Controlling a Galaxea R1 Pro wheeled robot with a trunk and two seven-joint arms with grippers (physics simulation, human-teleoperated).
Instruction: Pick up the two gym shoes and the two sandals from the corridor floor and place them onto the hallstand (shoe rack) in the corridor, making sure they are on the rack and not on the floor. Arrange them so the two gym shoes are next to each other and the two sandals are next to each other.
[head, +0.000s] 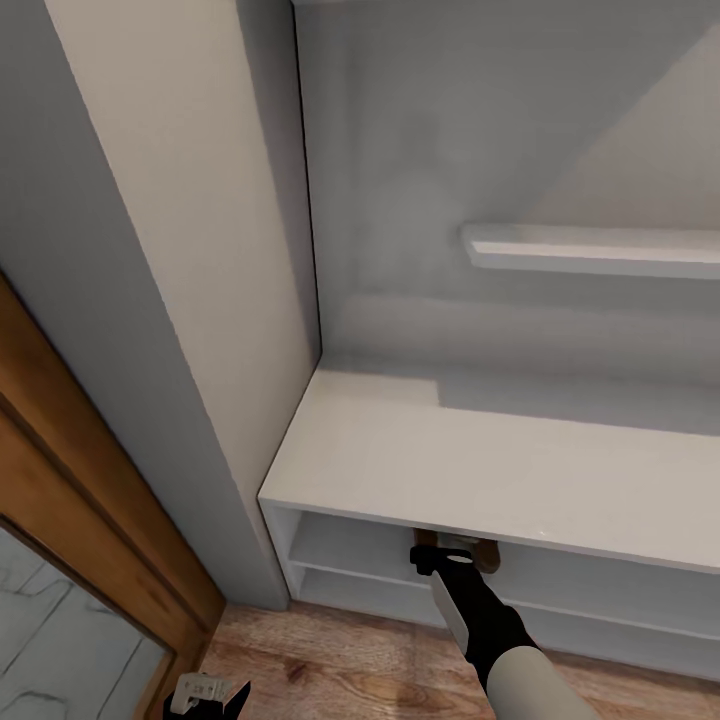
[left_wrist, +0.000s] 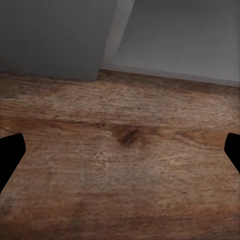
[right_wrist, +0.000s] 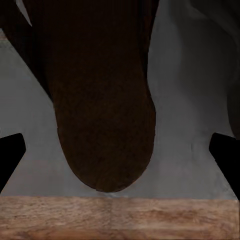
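My right gripper reaches under the top board of the shoe rack, down at six o'clock in the head view, and a dark brown sandal lies on the upper shelf right between my fingers, which stand spread wide, touching nothing. So I judge one sandal is racked, its partner beside it; both gym shoes I cannot place from here, so they remain to be fetched. The sandal looks smooth, rounded at its end, almost black in shadow. My left gripper hangs low at seven o'clock, fingers spread over bare wood floor.
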